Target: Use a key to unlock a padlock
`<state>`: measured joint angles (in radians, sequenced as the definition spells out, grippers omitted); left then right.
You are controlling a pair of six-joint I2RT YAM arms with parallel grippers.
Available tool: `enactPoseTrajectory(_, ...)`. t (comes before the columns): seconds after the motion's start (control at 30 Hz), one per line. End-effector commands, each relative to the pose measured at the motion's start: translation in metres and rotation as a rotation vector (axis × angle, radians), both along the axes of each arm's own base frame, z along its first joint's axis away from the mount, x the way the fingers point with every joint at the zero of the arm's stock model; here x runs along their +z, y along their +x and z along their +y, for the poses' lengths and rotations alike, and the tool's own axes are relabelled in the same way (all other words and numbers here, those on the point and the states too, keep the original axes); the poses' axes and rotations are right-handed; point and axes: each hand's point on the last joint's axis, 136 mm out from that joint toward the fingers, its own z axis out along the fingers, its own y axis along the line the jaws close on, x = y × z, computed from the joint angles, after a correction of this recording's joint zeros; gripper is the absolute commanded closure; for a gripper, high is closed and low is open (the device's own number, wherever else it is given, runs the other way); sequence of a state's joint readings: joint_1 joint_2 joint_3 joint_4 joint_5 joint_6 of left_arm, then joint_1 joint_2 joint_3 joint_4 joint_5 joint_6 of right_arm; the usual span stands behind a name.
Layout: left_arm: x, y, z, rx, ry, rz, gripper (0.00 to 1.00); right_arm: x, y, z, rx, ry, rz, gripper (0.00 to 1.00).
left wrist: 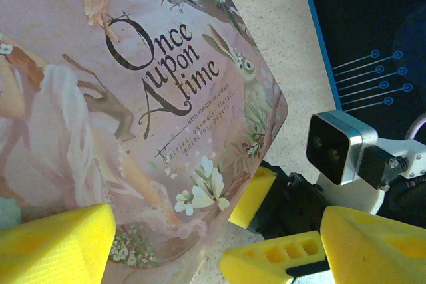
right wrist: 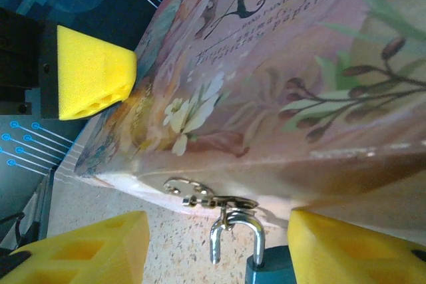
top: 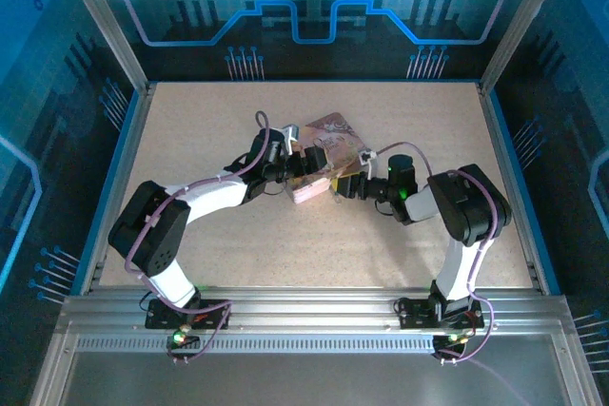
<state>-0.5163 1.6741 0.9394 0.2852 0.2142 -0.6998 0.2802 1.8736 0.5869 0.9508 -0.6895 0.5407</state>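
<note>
1. Left gripper [left wrist: 216, 227] was open, its yellow pads [left wrist: 56, 247] spread wide. The near edge of the pink tin [left wrist: 133, 131] sat between them.
2. In the right wrist view, one left pad [right wrist: 93, 74] sat against the tin's far edge. I could not tell whether it pressed or only touched.
3. Right gripper [right wrist: 219, 231] was also open, with its yellow pads [right wrist: 76, 254] on either side of the tin's front latch.
4. The padlock [right wrist: 269, 269] hung at the tin's front wall. Its silver shackle was hooked through the ring of the small metal hasp [right wrist: 200, 194].
5. The padlock's bluish body sat just above the table, right beside the right-hand pad, and the frame bottom cut it off.
6. From above, both grippers met at the tin in the middle of the speckled table [top: 381, 263], the left gripper [top: 288, 170] on the tin's left and the right gripper [top: 341, 185] on its right.
7. The lid print read "Once upon a time" in large dark script.
8. Smaller script under it read roughly "Fairies, animals, florals, patterns papers". A tiny line of capitals above that was too small to read.
9. The lid art showed birds, a rabbit, white flowers and a figure in a pale dress.
10. The right arm's wrist camera [left wrist: 336, 147] showed in the left wrist view, just past the tin's corner.
</note>
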Motion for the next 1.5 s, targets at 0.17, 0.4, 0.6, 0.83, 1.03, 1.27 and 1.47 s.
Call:
enactPoseTrajectory(0.17, -0.068, -0.031, 0.025, 0.031, 0.133, 0.241, 0.18, -0.006, -0.001, 0.009, 0.053, 0.010, 0.011, 0.43)
enactPoseTrajectory(0.4, -0.069, -0.032, 0.025, 0.028, 0.133, 0.244, 0.18, -0.002, -0.003, 0.011, 0.061, 0.026, 0.002, 0.50)
enactPoseTrajectory(0.6, -0.071, -0.032, 0.025, 0.029, 0.134, 0.247, 0.18, -0.004, -0.006, 0.011, 0.073, 0.024, 0.013, 0.60)
enactPoseTrajectory(0.83, -0.070, -0.031, 0.026, 0.032, 0.135, 0.246, 0.18, -0.009, -0.011, 0.010, 0.083, 0.011, 0.028, 0.71)
enactPoseTrajectory(1.03, -0.069, -0.031, 0.025, 0.030, 0.134, 0.246, 0.18, -0.013, -0.011, 0.010, 0.080, -0.002, 0.043, 0.82)
enactPoseTrajectory(1.27, -0.070, -0.032, 0.026, 0.033, 0.137, 0.248, 0.18, -0.014, -0.009, 0.007, 0.059, -0.015, 0.054, 0.94)
enactPoseTrajectory(1.47, -0.071, -0.034, 0.028, 0.036, 0.142, 0.247, 0.18, -0.011, -0.004, 0.001, -0.007, -0.021, 0.065, 1.00)
